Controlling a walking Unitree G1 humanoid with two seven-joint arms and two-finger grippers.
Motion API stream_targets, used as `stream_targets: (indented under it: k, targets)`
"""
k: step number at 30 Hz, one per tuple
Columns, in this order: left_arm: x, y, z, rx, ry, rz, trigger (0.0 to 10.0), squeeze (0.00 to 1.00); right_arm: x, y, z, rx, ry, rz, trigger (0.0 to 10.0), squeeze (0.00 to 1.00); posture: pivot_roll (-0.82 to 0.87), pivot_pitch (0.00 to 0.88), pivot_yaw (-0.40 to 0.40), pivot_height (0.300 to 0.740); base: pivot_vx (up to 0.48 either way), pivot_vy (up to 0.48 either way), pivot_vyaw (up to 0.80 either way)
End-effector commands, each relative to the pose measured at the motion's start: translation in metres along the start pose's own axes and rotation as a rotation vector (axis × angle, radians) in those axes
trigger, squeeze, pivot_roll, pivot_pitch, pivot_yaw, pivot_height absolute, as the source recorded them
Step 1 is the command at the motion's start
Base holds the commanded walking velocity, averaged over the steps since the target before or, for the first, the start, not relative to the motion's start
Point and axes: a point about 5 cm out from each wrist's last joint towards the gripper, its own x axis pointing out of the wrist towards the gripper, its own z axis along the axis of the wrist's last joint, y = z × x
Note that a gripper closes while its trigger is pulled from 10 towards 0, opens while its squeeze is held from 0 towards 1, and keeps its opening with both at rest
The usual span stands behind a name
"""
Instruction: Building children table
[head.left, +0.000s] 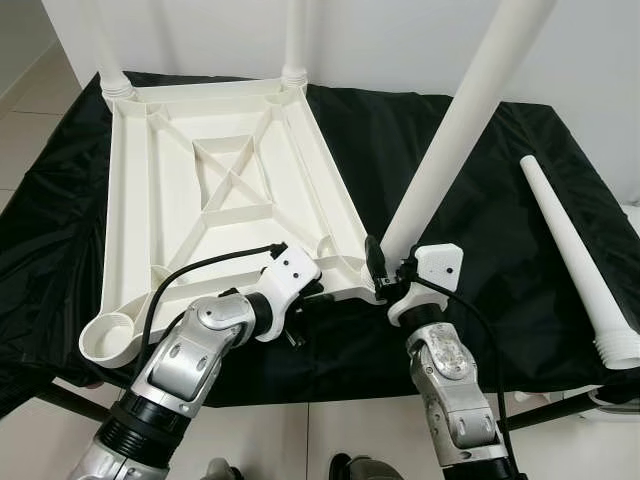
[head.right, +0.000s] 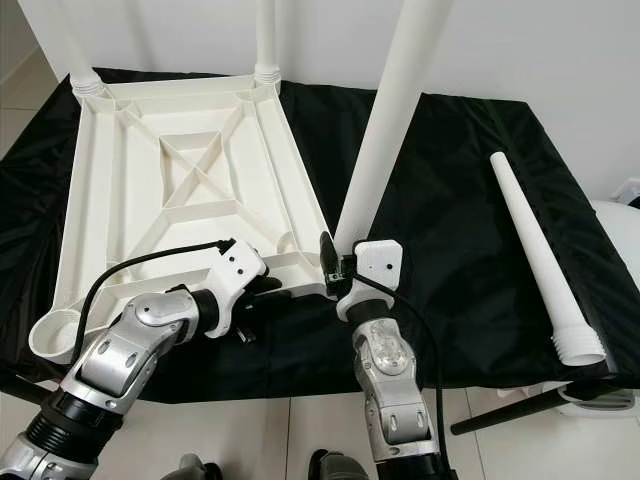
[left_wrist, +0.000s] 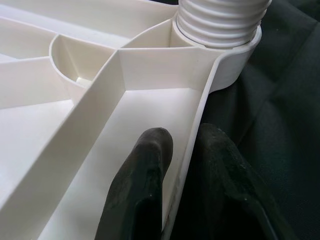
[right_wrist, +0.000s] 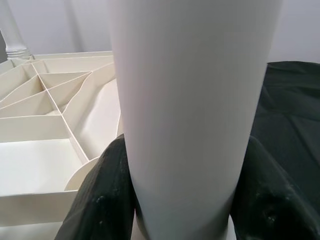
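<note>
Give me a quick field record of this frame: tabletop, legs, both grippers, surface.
tabletop: white tabletop upside down, ribbed underside up
surface: black cloth
legs fitted: two legs standing in the far corner sockets
leg in work: third leg, tilted, threaded end at the near right corner socket
spare leg: fourth leg lying on the cloth, right side
empty socket: near left socket
left gripper: fingers clamped on the tabletop's near rim
right gripper: fingers around the third leg's base
</note>
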Motion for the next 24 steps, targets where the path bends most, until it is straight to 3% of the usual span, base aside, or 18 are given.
stream_targets:
  k: [1,6,7,8,15,24]
  targets:
    - [0.004,-0.001,-0.005,-0.021,0.02,0.064,10.0,0.0,-0.003,0.01,-0.017,0.008,0.087,0.033,10.0,0.0,-0.06,0.136,-0.041,0.74,0.0,0.0,0.0]
    - [0.003,0.0,-0.005,-0.019,0.019,0.064,10.0,0.0,-0.004,0.01,-0.016,0.024,0.066,0.072,10.0,0.02,-0.06,0.127,-0.043,0.74,0.0,0.0,0.0]
    - [0.003,0.0,-0.006,-0.019,0.019,0.065,10.0,0.0,-0.004,0.01,-0.016,0.033,0.065,0.082,10.0,0.84,-0.06,0.123,-0.044,0.74,0.0,0.0,0.0]
    - [0.003,0.0,-0.006,-0.018,0.02,0.065,10.0,0.0,-0.004,0.01,-0.016,0.044,0.063,0.089,10.0,1.0,-0.06,0.123,-0.044,0.74,0.0,0.0,0.0]
    - [0.003,0.0,-0.006,-0.017,0.019,0.066,10.0,0.0,-0.002,0.009,-0.014,0.028,0.051,0.11,10.0,1.0,-0.06,0.118,-0.049,0.74,0.0,0.0,0.0]
    - [0.004,0.0,-0.006,-0.017,0.015,0.068,10.0,0.0,0.003,-0.01,-0.008,0.022,0.0,0.172,10.0,1.0,-0.06,0.098,-0.054,0.74,0.0,0.0,0.0]
